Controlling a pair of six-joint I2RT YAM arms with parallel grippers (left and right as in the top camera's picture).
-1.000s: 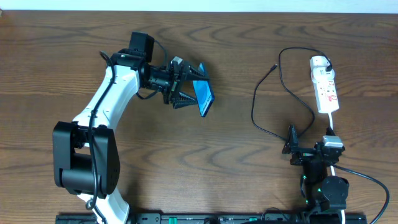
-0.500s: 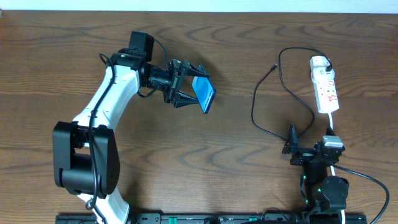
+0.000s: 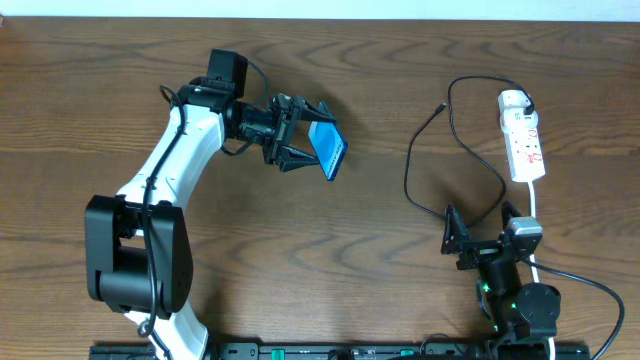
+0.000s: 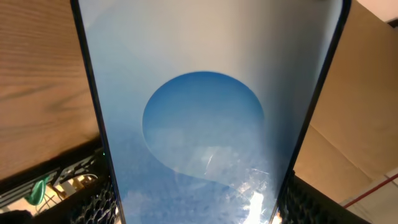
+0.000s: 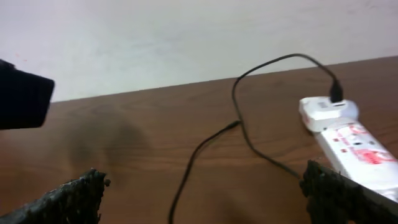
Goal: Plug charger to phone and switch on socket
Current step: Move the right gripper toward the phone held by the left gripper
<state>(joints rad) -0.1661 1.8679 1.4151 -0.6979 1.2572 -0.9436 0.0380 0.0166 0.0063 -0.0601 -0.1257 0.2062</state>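
left end effector (image 3: 308, 138) clamped on the phone (image 3: 330, 152), upper left of centre in the overhead view; phone tilted, cyan screen filling the left wrist view. right end effector (image 3: 480, 228) at lower right, jaws spread wide, nothing between them. charger (image 3: 408, 172) loops over the surface (image 3: 380, 300) at right, free connector lying loose near the top. socket (image 3: 524, 140) lies at upper right.

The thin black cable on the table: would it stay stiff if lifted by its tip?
Probably floppy: the cable lies in loose curves. Likely light, being so thin. The rest would probably droop and drag, its far end reaching the socket.
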